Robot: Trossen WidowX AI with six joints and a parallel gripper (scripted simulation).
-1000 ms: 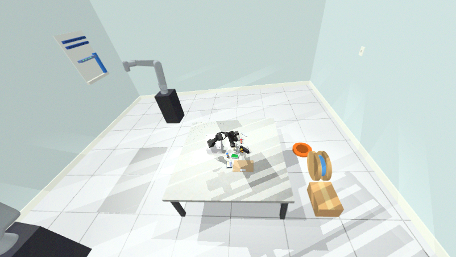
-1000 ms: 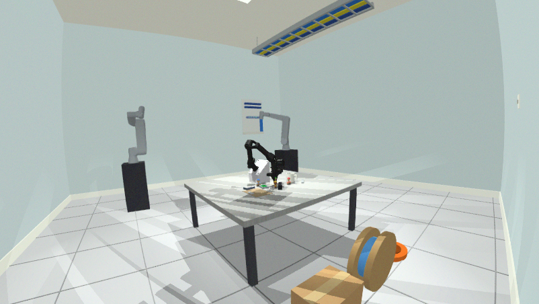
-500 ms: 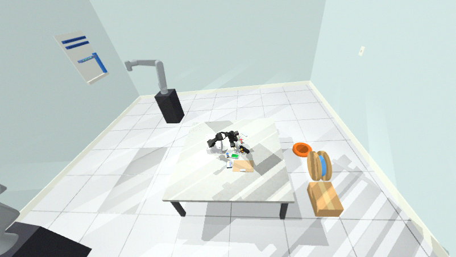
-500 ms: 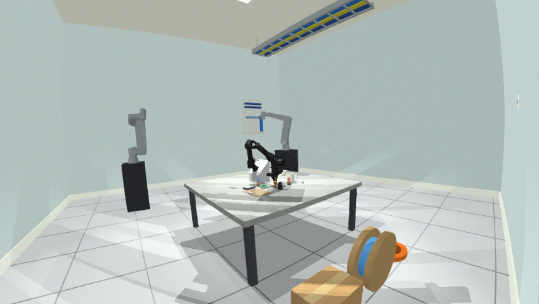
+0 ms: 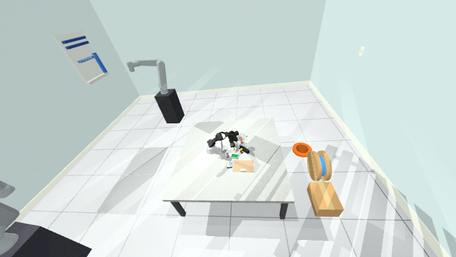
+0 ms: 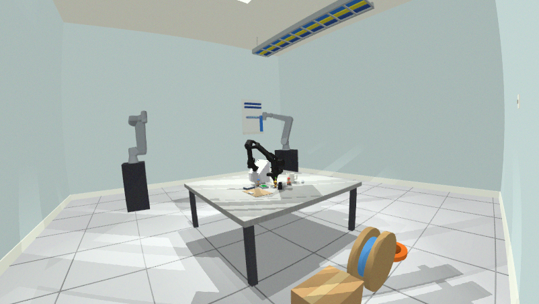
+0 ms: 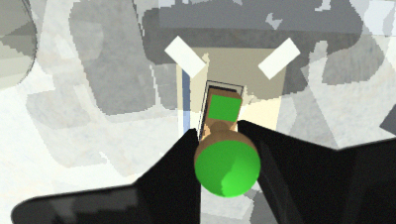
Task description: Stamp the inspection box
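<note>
The stamp (image 7: 228, 166) has a round green knob, a brown body and a green patch on its base. My gripper (image 7: 217, 131) (image 5: 232, 146) is shut on it, one black finger on each side below the knob. The cream card (image 7: 267, 101) lies beneath, with a blue stripe at its left. The stamp's base is over the black-outlined box (image 7: 225, 83) and covers most of it; the outline shows at the far and left sides. Whether the base touches the card, and any print under it, is hidden. A flat green pad (image 5: 235, 156) (image 6: 263, 185), seemingly the ink pad, lies near the arm.
White strips (image 7: 184, 56) (image 7: 279, 58) lie across the card's far corners. A black cylinder (image 5: 244, 149), a small figure with blue (image 5: 227, 154), a red-topped one (image 5: 241, 140) (image 6: 288, 181) and a white mug (image 6: 291, 177) stand nearby. A tan board (image 5: 237, 165) (image 6: 260, 194) lies in front of the pad.
</note>
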